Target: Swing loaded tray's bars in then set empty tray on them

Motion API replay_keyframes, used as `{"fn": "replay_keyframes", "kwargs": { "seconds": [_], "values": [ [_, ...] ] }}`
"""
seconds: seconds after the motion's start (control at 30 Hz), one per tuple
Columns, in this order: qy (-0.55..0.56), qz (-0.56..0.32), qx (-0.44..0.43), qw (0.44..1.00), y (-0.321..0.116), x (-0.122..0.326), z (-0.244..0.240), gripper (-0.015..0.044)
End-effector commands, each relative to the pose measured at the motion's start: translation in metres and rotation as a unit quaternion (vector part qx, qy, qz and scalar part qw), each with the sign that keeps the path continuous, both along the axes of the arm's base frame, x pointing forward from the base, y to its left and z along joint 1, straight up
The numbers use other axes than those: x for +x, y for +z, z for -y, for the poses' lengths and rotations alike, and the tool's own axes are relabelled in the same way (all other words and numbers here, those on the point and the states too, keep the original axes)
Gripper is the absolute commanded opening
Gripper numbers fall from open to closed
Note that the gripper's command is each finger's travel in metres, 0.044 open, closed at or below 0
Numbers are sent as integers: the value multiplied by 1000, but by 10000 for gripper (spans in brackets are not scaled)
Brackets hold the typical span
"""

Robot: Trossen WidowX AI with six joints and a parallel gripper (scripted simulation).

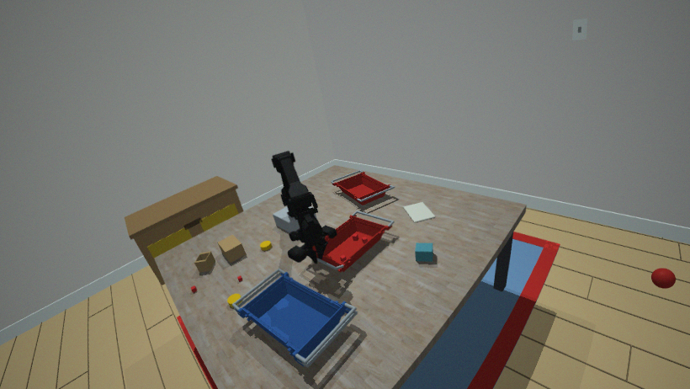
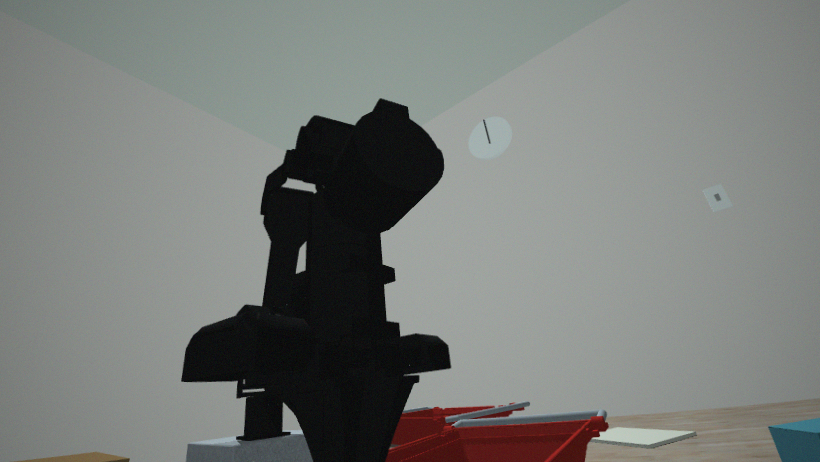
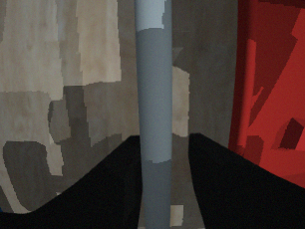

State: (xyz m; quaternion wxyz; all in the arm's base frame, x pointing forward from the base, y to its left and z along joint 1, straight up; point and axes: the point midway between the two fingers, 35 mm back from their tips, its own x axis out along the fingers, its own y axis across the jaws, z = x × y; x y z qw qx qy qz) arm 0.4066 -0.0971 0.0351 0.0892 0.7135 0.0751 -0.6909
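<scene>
The loaded tray (image 1: 359,250) (image 2: 527,443) (image 3: 242,75) is red and upright, with small red blocks on its floor. Its near bar (image 1: 331,265) (image 3: 154,90) hangs out beyond the near end. The far bar (image 1: 374,217) is out over the far end. My gripper (image 1: 315,260) (image 3: 164,144) points down at the near end. It is slightly open. The near bar runs between the fingers with a gap at the right side only. An empty blue tray (image 1: 313,296) and an empty red tray (image 1: 362,185) stand at either side. Fingertips are outside the exterior view.
A teal block (image 1: 423,252) (image 2: 797,440) and a white flat plate (image 1: 419,211) (image 2: 648,437) lie right of the loaded tray. Cardboard boxes (image 1: 231,249), small red cubes and yellow discs (image 1: 266,245) lie left. The arm's grey base (image 1: 283,221) stands behind the arm.
</scene>
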Motion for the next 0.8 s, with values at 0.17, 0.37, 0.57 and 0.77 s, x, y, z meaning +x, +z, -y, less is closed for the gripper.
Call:
{"fn": "replay_keyframes", "kwargs": {
  "seconds": [0.17,0.37,0.57,0.77],
  "values": [
    [1,-2,5,1000,14,-7,-29,90],
    [1,-2,6,1000,12,-10,-44,90],
    [1,-2,7,1000,-5,-14,-64,90],
    [1,-2,7,1000,2,-14,-66,90]
  ]
}}
